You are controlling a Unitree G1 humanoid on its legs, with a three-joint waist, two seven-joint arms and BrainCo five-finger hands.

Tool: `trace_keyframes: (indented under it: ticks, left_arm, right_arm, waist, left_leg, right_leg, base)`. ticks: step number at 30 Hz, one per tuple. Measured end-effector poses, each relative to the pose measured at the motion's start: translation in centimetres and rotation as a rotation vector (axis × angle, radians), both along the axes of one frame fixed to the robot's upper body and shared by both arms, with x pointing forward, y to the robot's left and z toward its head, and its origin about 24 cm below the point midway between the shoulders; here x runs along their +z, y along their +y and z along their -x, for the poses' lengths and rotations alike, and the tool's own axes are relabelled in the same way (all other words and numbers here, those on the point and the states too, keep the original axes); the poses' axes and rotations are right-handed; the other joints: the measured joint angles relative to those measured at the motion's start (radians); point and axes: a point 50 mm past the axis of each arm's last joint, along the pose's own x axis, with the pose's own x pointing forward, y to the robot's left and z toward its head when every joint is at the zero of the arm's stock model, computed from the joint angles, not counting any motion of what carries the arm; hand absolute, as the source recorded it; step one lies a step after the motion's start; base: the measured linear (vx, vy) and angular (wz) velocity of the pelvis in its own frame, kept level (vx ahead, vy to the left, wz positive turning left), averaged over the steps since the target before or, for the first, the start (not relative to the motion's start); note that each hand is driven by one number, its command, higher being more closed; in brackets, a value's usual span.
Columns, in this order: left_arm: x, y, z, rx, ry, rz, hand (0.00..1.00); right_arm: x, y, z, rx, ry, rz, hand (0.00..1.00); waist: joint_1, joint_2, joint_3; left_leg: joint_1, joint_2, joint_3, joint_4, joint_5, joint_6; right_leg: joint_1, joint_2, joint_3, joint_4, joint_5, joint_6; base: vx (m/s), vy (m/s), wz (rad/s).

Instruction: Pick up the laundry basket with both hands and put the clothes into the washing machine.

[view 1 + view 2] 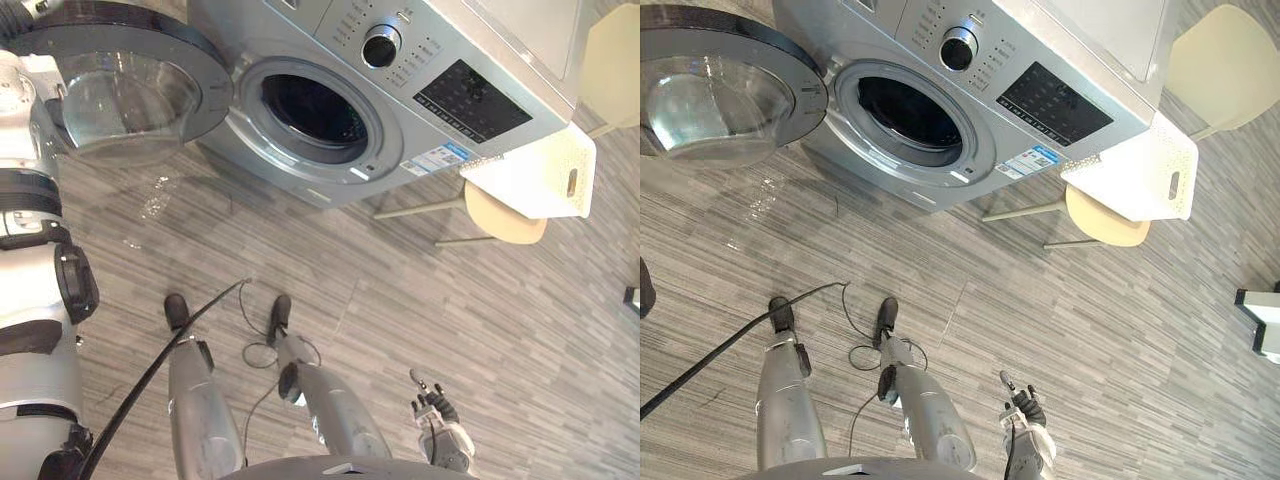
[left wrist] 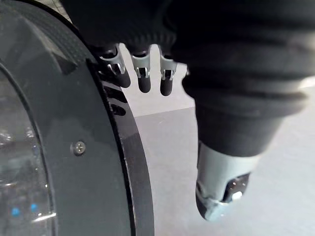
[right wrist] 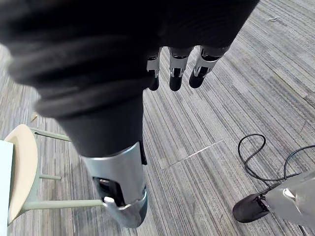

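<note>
Washing machine: silver front-loader standing on the grey plank floor, its round drum opening dark and unobstructed
Door: the glass-bowled door is swung fully open to the robot's left side of the machine, dark rim facing outward
Laundry basket: white perforated basket with a slot handle in its end wall, sitting on a cream chair just beside the machine's right front corner; what it holds cannot be made out from here
Left hand: the left hand is raised at the open door; its fingers are straight and fully open, the innermost one hard against the door's dark rim, though contact cannot be confirmed; the thumb stands apart from them, nothing is held
Right hand: the right hand hangs low at the robot's right side above bare floor; fingers relaxed and near straight, thumb apart, nothing is held
Basket relative to hands: well apart from both; it lies ahead and to the right of the right hand, and on the far side of the machine front from the left hand
Other furniture: the backrest of the same cream chair behind the basket, by the machine's right side
</note>
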Motion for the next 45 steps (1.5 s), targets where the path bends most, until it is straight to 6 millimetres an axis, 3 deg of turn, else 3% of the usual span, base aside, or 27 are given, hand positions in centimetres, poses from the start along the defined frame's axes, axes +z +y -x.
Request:
trace_keyframes:
  ticks: [4,6,7,9,10,11,13,15,16,17,19,21,22,23,25,27,31,34,40,45]
  left_arm:
    - [-4.1,-0.9,-0.6,-0.019,0.069,0.000,0.00]
    - [-7.8,-2.7,-1.0,-0.063,0.114,0.019,0.00]
    - [-8.9,-3.1,-1.0,-0.077,0.122,0.030,0.00]
    - [-14.2,-5.2,-0.3,-0.165,0.170,0.111,0.00]
    - [-15.8,-6.0,0.1,-0.203,0.182,0.163,0.00]
    - [-18.4,-7.5,0.7,-0.267,0.223,0.223,0.00]
    - [-23.6,-12.7,2.7,-0.446,0.356,0.250,0.00]
    - [-27.3,-18.5,5.4,-0.672,0.502,0.192,0.00]
    - [-28.6,-21.9,7.0,-0.817,0.587,0.153,0.00]
    - [-29.0,-23.5,7.8,-0.894,0.618,0.145,0.00]
    - [-28.8,-30.1,11.6,-1.274,0.672,0.114,0.00]
    - [-27.4,-32.1,12.7,-1.399,0.623,0.147,0.00]
    - [-25.2,-33.5,13.4,-1.510,0.540,0.270,0.00]
    - [-24.3,-33.9,13.7,-1.544,0.504,0.314,0.00]
    - [-21.0,-33.9,13.9,-1.604,0.347,0.413,0.00]
    - [-19.5,-33.1,13.4,-1.591,0.257,0.459,0.00]
    - [-19.1,-32.2,12.8,-1.546,0.213,0.485,0.00]
    - [-19.6,-32.3,13.4,-1.554,0.230,0.503,0.00]
    - [-22.9,-31.5,14.7,-1.516,0.367,0.542,0.00]
    - [-27.3,-27.7,14.5,-1.295,0.492,0.549,0.00]
  right_arm:
    - [0.3,-0.2,-0.3,0.033,-0.003,0.036,0.00]
    - [0.5,-0.1,-0.6,0.058,-0.004,0.055,0.00]
    - [0.5,-0.1,-0.7,0.059,-0.006,0.055,0.00]
    - [0.5,0.0,-0.9,0.054,-0.010,0.049,0.00]
    - [0.5,0.0,-0.8,0.043,-0.006,0.045,0.00]
    - [0.3,0.1,-0.4,0.027,0.002,0.036,0.00]
    - [-0.2,0.3,0.7,0.022,0.043,0.031,0.00]
    - [-0.8,0.4,1.0,0.041,0.085,0.028,0.00]
    - [-1.4,0.9,1.5,0.045,0.118,0.007,0.00]
    - [-1.7,1.2,1.9,0.047,0.136,-0.005,0.00]
    - [-2.7,2.1,3.1,0.069,0.209,-0.037,0.00]
    - [-3.0,2.3,3.6,0.072,0.236,-0.047,0.00]
    - [-3.3,2.2,4.7,0.059,0.266,-0.052,0.00]
    - [-3.4,2.0,5.3,0.049,0.281,-0.051,0.00]
    - [-3.7,0.9,7.5,0.022,0.333,-0.033,0.00]
    - [-3.8,0.0,8.7,0.012,0.370,-0.019,0.00]
    - [-3.9,-0.7,9.9,-0.035,0.400,-0.023,0.00]
    - [-4.1,-1.0,10.8,-0.081,0.424,-0.036,0.00]
    - [-4.1,-1.6,13.0,-0.147,0.469,-0.049,0.00]
    - [-4.1,-1.4,12.5,-0.140,0.458,-0.053,0.00]
  waist:
    - [0.003,-0.002,-0.002]
    - [0.009,-0.002,-0.010]
    - [0.009,0.000,-0.017]
    - [0.023,0.022,-0.041]
    - [0.023,0.027,-0.051]
    - [0.024,0.033,-0.067]
    - [0.023,0.031,-0.118]
    - [0.017,0.043,-0.142]
    - [-0.003,0.033,-0.155]
    - [-0.017,0.028,-0.165]
    - [-0.073,0.034,-0.174]
    - [-0.097,0.034,-0.176]
    - [-0.115,0.041,-0.189]
    - [-0.120,0.048,-0.204]
    - [-0.124,0.093,-0.242]
    - [-0.124,0.130,-0.271]
    - [-0.140,0.160,-0.288]
    - [-0.147,0.161,-0.289]
    - [-0.154,0.178,-0.295]
    - [-0.148,0.177,-0.295]
  left_leg:
    - [0.038,-0.036,0.024,-0.002,0.001,0.001]
    - [0.062,-0.072,0.041,0.002,0.001,0.001]
    - [0.065,-0.079,0.042,0.004,0.001,0.001]
    - [0.115,-0.094,0.066,-0.010,0.003,0.004]
    - [0.132,-0.100,0.071,-0.022,0.004,0.004]
    - [0.168,-0.117,0.082,-0.045,0.004,0.004]
    - [0.237,-0.188,0.094,-0.122,0.007,0.000]
    - [0.276,-0.246,0.091,-0.166,0.011,0.005]
    - [0.314,-0.295,0.092,-0.221,0.011,0.004]
    - [0.327,-0.318,0.092,-0.239,0.015,0.012]
    - [0.367,-0.346,0.122,-0.251,0.032,0.029]
    - [0.389,-0.351,0.130,-0.252,0.029,0.034]
    - [0.419,-0.354,0.148,-0.264,0.024,0.043]
    - [0.428,-0.358,0.149,-0.269,0.022,0.046]
    - [0.472,-0.357,0.163,-0.282,0.017,0.053]
    - [0.494,-0.350,0.178,-0.281,0.014,0.065]
    - [0.545,-0.341,0.178,-0.282,0.009,0.087]
    - [0.559,-0.341,0.173,-0.293,0.005,0.081]
    - [0.640,-0.379,0.127,-0.417,0.062,0.077]
    - [0.641,-0.382,0.121,-0.417,0.063,0.076]
  right_leg:
    - [0.042,-0.039,0.010,0.001,-0.081,0.006]
    - [0.076,-0.080,0.011,0.007,-0.171,0.007]
    - [0.077,-0.088,0.010,0.017,-0.196,0.000]
    - [0.091,-0.109,0.009,0.076,-0.246,0.011]
    - [0.103,-0.117,0.007,0.084,-0.255,0.014]
    - [0.124,-0.136,0.000,0.093,-0.276,0.017]
    - [0.150,-0.205,-0.013,0.110,-0.302,0.043]
    - [0.173,-0.256,-0.012,0.125,-0.310,0.067]
    - [0.188,-0.293,-0.009,0.122,-0.327,0.088]
    - [0.190,-0.317,-0.006,0.119,-0.330,0.093]
    - [0.225,-0.328,0.036,0.118,-0.331,0.090]
    - [0.237,-0.319,0.045,0.127,-0.337,0.070]
    - [0.254,-0.300,0.049,0.136,-0.324,0.045]
    - [0.260,-0.291,0.050,0.134,-0.317,0.032]
    - [0.288,-0.282,0.056,0.129,-0.305,0.026]
    - [0.302,-0.271,0.073,0.118,-0.305,0.026]
    - [0.360,-0.254,0.077,0.083,-0.305,0.026]
    - [0.379,-0.253,0.071,0.070,-0.306,0.026]
    - [0.424,-0.269,0.019,0.074,-0.347,0.002]
    - [0.427,-0.273,0.014,0.070,-0.350,0.002]
  base:
    - [0.08,0.090,0.20]
    - [0.05,0.030,0.44]
    - [0.02,0.003,0.26]
    - [0.01,0.022,0.18]
    - [0.03,0.039,0.30]
    - [0.03,0.057,0.48]
    - [0.06,0.141,0.62]
    - [0.06,0.157,0.41]
    - [0.05,0.212,0.30]
    - [0.07,0.244,0.18]
    - [0.09,0.212,-0.13]
    - [0.08,0.107,-0.30]
    - [0.09,0.036,-0.35]
    - [0.16,0.036,-0.39]
    - [0.17,0.002,-0.37]
    - [0.18,-0.019,-0.35]
    - [0.12,-0.049,-0.17]
    - [0.00,0.000,0.00]
    - [-0.04,0.013,0.20]
    - [-0.03,0.009,0.03]
